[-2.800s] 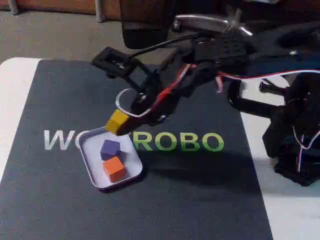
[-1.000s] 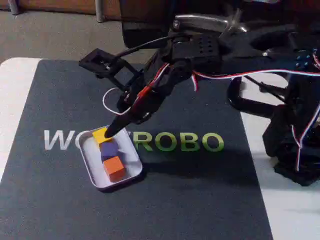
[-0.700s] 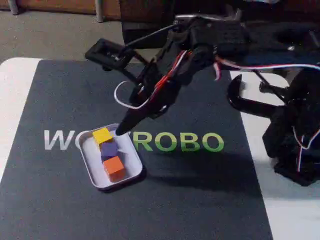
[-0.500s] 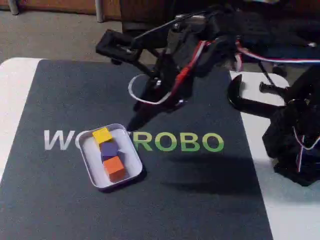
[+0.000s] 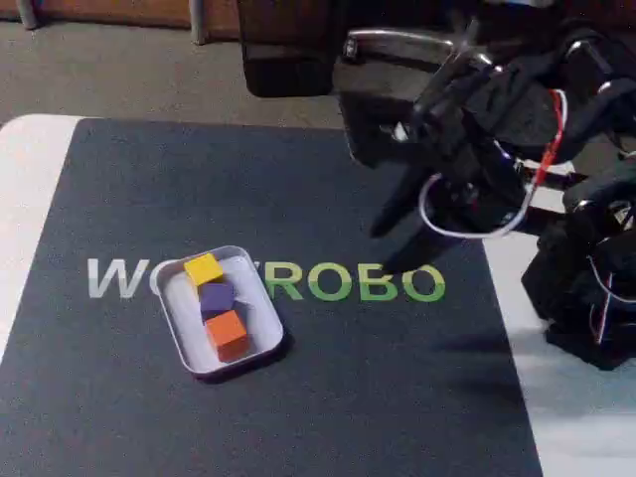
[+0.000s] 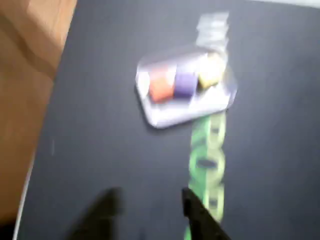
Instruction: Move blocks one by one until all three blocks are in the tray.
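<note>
The silvery tray [image 5: 179, 323] lies on the dark mat, left of centre in the fixed view. Inside it stand three cubes in a row: yellow [image 5: 203, 268] at the far end, purple [image 5: 217, 297] in the middle, orange [image 5: 228, 334] nearest. My gripper [image 5: 384, 252] hangs above the mat well to the right of the tray, open, nothing between its fingers. The blurred wrist view looks down on the tray [image 6: 202, 107] with the orange [image 6: 161, 85], purple [image 6: 185, 84] and yellow [image 6: 210, 72] cubes. There the gripper [image 6: 150, 196] spreads at the bottom edge.
The mat carries white and green lettering [image 5: 358, 283] beside the tray. White tabletop [image 5: 30, 169] borders the mat on the left. The arm's base and cables [image 5: 586, 288] fill the right side. A brown wooden surface [image 6: 30, 75] runs along the left in the wrist view.
The yellow cube was lowered into the tray's far end and let go. The gripper then rose and swung back to the right, away from the tray.
</note>
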You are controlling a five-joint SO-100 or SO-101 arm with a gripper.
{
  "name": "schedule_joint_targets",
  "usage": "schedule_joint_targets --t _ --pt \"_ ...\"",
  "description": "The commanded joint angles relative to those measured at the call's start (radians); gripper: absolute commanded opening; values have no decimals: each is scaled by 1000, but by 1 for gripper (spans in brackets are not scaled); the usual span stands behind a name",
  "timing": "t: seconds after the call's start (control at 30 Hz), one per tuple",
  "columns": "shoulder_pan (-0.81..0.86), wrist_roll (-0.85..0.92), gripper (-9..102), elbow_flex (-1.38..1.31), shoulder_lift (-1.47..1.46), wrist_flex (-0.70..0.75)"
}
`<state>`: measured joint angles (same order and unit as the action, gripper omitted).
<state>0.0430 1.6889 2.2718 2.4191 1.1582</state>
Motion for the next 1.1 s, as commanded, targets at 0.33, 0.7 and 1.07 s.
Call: schedule_joint_targets --t 0.33,0.7,1.07 --pt "-130 49 1 503 709 115" --pt "-150 55 1 753 891 189" --pt "-94 80 0 899 890 135"
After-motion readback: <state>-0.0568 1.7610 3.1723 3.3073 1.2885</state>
